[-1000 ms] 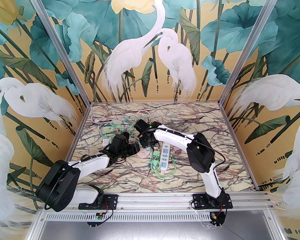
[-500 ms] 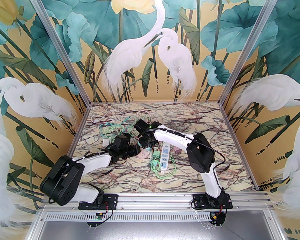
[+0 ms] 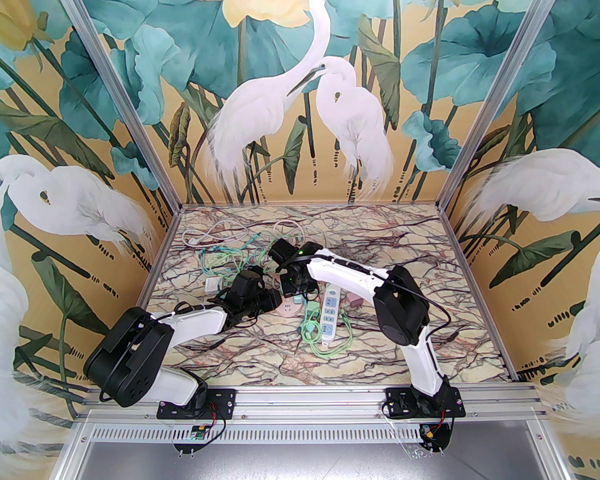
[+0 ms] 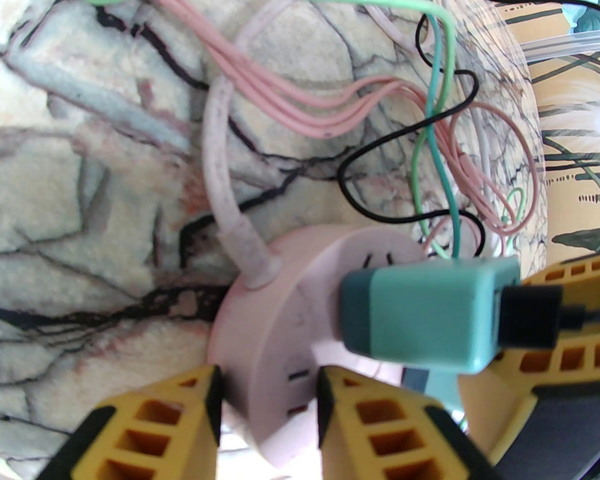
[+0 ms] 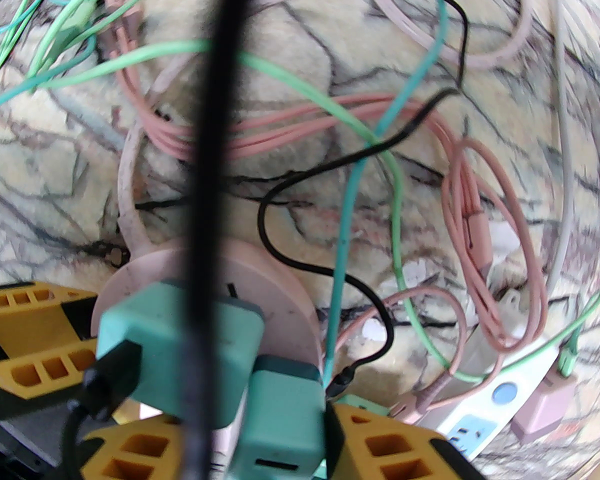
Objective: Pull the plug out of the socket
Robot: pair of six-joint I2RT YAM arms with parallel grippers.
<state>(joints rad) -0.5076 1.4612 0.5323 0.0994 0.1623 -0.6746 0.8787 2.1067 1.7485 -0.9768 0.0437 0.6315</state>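
Top view. Round socket (image 3: 289, 310) lies near the centre of the table (image 3: 430, 278). Power strip (image 3: 330, 318) is just beside it at 3 o'clock, cable tangle (image 3: 225, 260) behind at 11 o'clock. Plug (image 5: 145, 338) and second plug (image 5: 280, 408) sit side by side on the socket. Left gripper (image 4: 267, 388) straddles its rim from 9 o'clock; right gripper (image 5: 245, 413) stands at 12 o'clock.

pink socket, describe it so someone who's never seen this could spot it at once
On the marble table, find the cable tangle. Within it, left of the long white strip, lies the socket; it alone is a round pink disc.
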